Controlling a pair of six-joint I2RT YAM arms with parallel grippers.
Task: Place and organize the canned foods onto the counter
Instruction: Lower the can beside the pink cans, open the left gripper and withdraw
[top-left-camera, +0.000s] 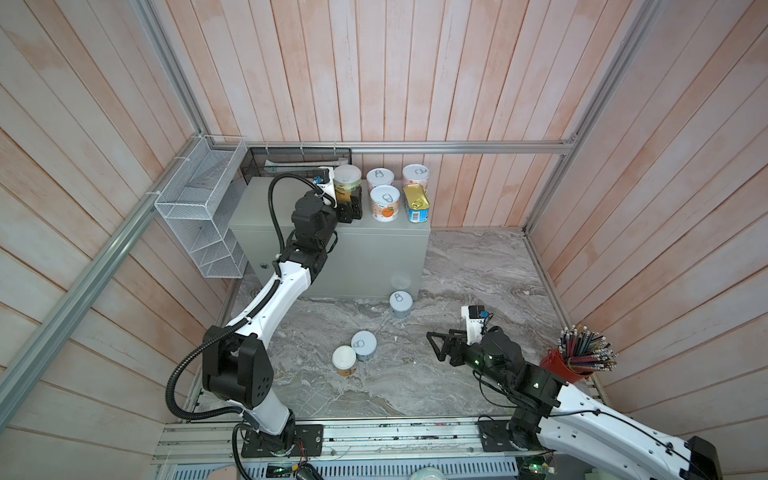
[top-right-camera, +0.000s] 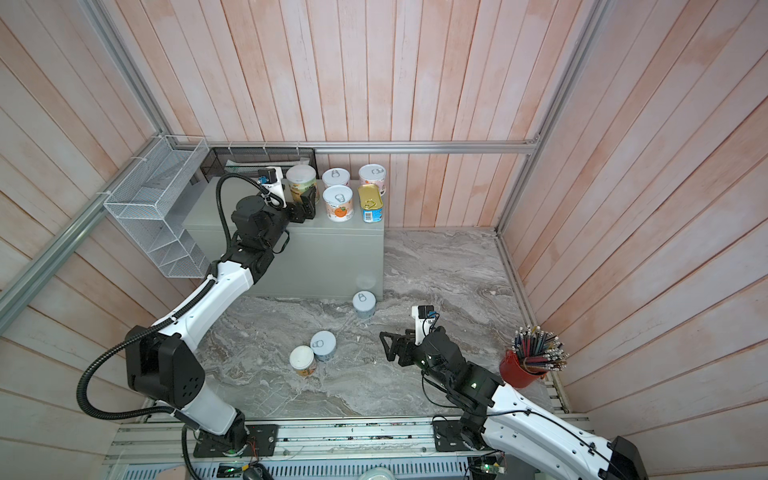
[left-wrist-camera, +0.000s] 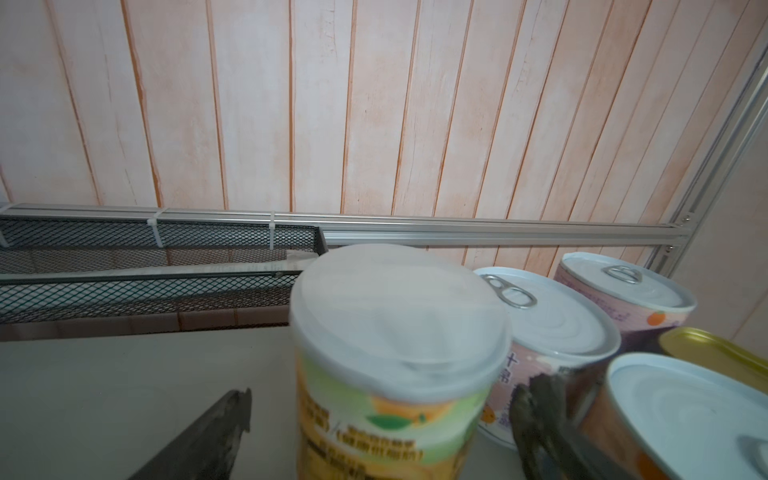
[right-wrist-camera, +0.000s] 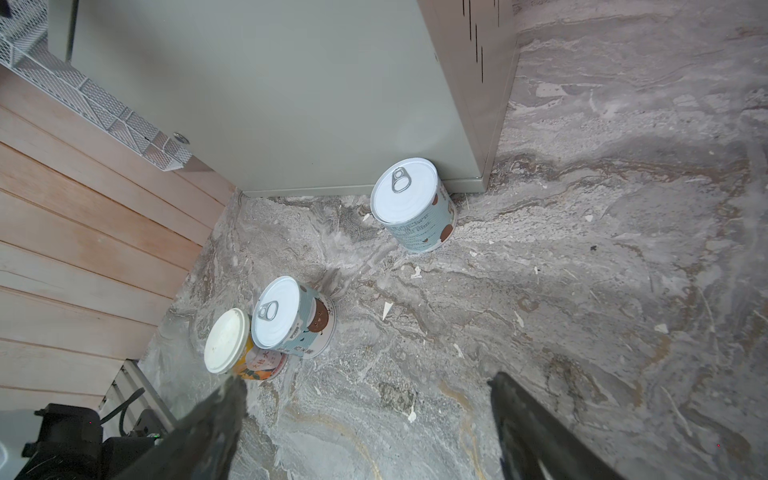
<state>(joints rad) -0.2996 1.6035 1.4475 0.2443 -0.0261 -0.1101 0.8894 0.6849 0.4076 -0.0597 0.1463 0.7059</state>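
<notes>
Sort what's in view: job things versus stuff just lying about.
Job: large grey metal box counter; green-label round can; two lilac pull-tab cans; orange-fruit pull-tab can; gold-topped blue rectangular tin; two pale-blue pull-tab cans; orange-label plain-lid can.
Lying about: red cup of pencils; white wire basket; black mesh tray.

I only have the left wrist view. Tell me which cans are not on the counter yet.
Observer: Three stand on the marble floor: a lone can beside the counter's front corner, and close together nearer the arms a pull-tab can and a plain-lidded can.
Operator: Report the right gripper.
Observer: The right gripper is open and empty, above the floor, pointing toward that pair.
Operator: Name anything else down there.
Observer: A red cup of pencils stands at the right edge.
</notes>
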